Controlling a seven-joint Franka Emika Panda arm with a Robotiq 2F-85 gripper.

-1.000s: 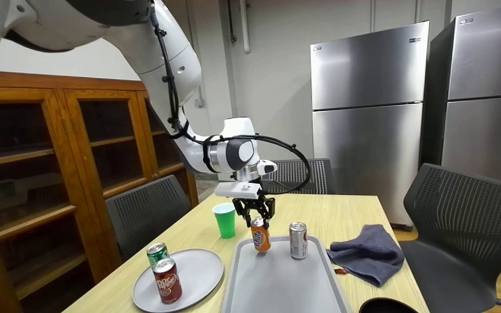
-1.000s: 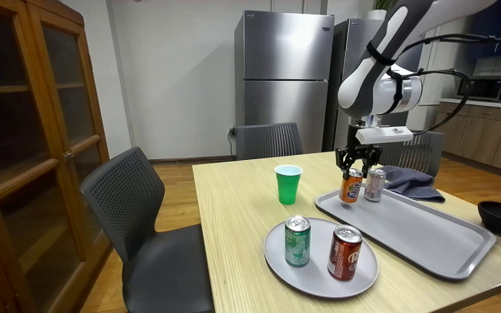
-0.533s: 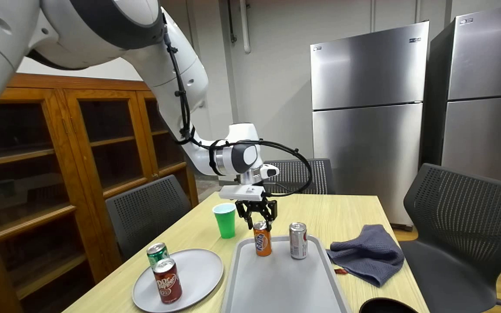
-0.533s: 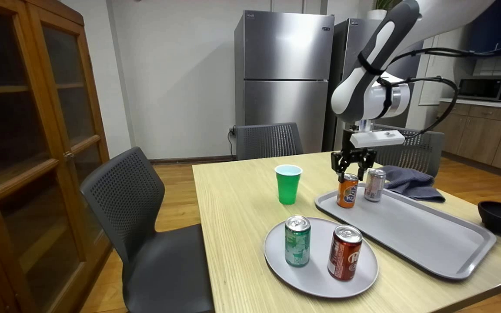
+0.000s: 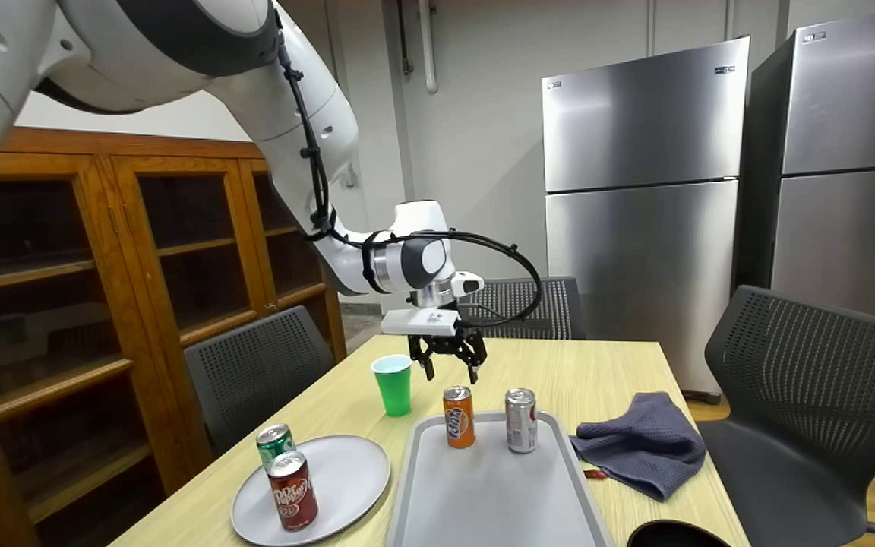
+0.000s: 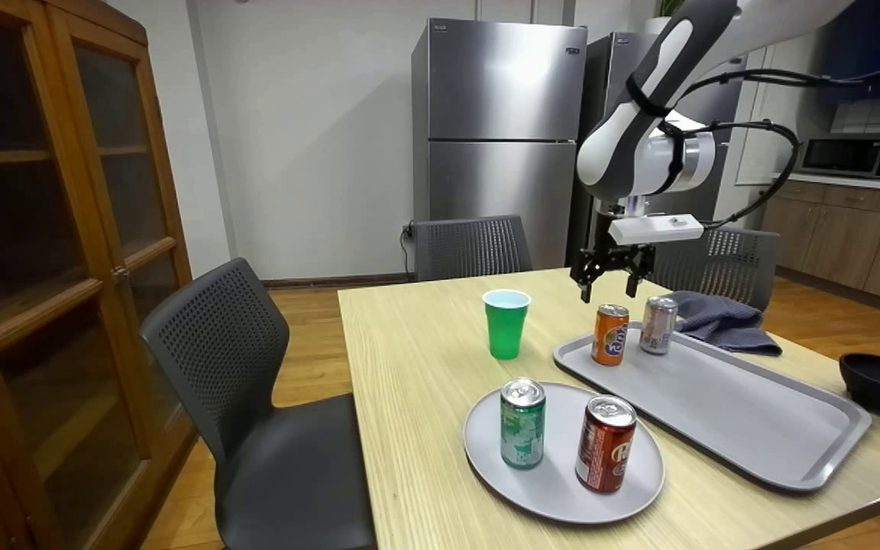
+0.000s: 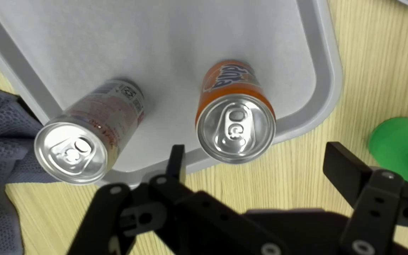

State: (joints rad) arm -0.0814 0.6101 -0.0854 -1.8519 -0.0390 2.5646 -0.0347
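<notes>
Wrist view, orange can (image 7: 235, 101), red can (image 6: 606, 444) only in both exterior views

Cropped tray (image 5: 502, 494), cropped bowl (image 5: 677, 535), in an exterior view

Steel refrigerators (image 5: 642, 205) stand along a pale wall (image 6: 318, 153) near a glass-doored wooden cabinet (image 5: 115, 258); dark chairs (image 6: 218, 359) sit around a light desk (image 6: 417, 367) on wooden floor (image 6: 310, 328).

arm (image 5: 285, 106): bent | wrist (image 5: 432, 295): aimed downward | claw (image 6: 609, 292): pointing down, spread wide
</notes>
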